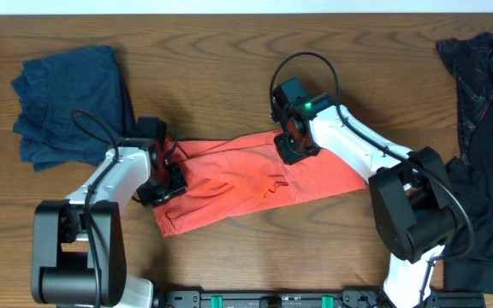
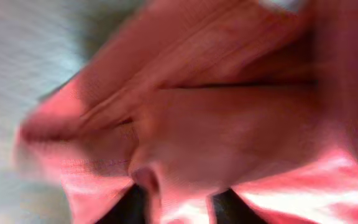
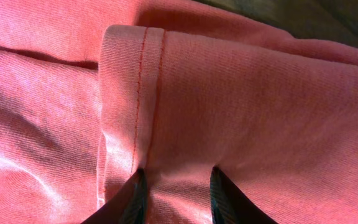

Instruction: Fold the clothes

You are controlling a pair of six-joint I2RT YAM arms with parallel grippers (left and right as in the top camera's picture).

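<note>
Clothes lie across a wooden table. At far left is a crumpled navy-blue garment. Just to its right, the left gripper sits at the left end of a coral-red shirt, which stretches as a long, rumpled band across the middle of the table. The left wrist view is blurred, but coral cloth fills the narrow gap between the dark fingers, which are still closing on it. Further right, the right gripper presses on the shirt's upper edge. Its fingers stand narrowly apart over the cloth beside a turned-over stitched hem, with nothing clamped between them. At far right, well apart from the shirt, black garments lie heaped from the top edge of the table down to the bottom of the overhead view.
</note>
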